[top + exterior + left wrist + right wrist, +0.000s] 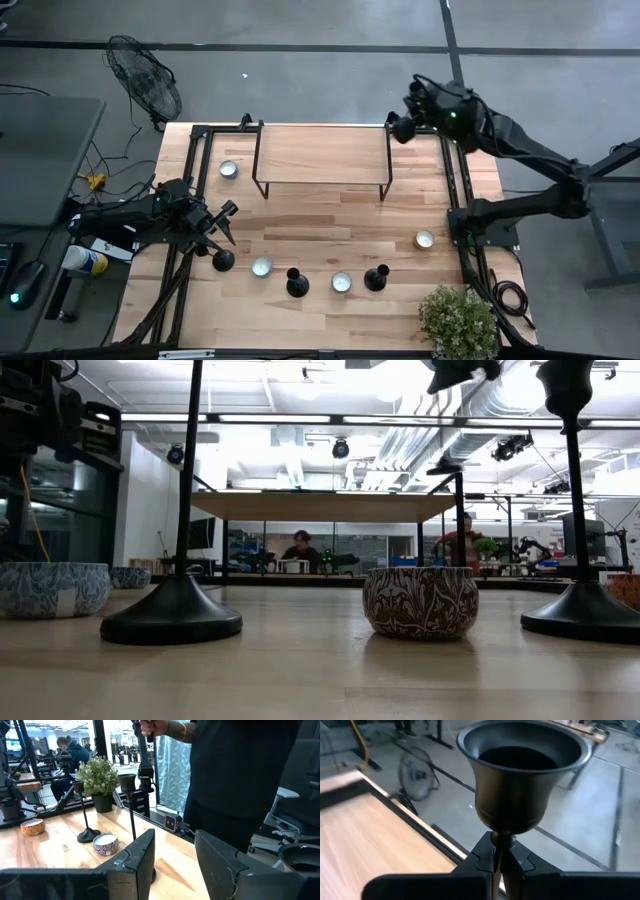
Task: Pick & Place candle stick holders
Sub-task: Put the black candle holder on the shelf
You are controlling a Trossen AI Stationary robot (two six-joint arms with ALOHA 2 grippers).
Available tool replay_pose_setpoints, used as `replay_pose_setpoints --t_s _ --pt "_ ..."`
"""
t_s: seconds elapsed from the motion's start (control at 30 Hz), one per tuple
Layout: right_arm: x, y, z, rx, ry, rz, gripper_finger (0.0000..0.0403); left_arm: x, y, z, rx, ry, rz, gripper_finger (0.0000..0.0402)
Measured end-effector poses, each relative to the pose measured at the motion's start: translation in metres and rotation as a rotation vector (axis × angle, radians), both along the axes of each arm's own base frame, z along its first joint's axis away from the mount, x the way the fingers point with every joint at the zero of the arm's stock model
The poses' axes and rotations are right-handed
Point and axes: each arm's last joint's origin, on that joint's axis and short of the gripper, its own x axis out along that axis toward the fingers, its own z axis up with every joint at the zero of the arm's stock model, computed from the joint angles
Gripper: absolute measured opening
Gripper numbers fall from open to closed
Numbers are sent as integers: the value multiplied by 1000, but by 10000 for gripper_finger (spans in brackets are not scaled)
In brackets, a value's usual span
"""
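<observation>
Right wrist view | right claw (501, 865) clamped on candlestick holder (517, 775) stem | left claw (172, 865) fingers apart, holding nothing

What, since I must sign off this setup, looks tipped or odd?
Nothing stands out. Three candle stick holders stand upright along the table's front. A fourth is held in the right gripper, fingers shut on its stem, near the back right corner.

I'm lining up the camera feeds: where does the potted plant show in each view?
High view: potted plant at bottom right, on the table's corner.
Low view: not in it.
Left wrist view: potted plant upper left, at the table's far edge.
Right wrist view: not in it.
Shared landmark: the wooden table, visible in all four.
</observation>
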Motion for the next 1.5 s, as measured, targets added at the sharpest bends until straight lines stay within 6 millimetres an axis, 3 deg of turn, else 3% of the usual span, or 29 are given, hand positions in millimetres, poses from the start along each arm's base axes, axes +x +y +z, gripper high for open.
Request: replay_pose_setpoints --t_s 0.4,0.57,0.97,1.5 --pt "53 -27 -20 4 -48 88 2 0 0 0 0 0 1 137" --pt "66 -36 -33 38 -26 104 2 0 0 0 0 0 1 137" --pt "66 -44 -47 111 -54 -35 2 0 0 0 -1 0 4 137" --pt "63 -44 -49 134 -73 -122 2 0 0 0 0 0 3 137"
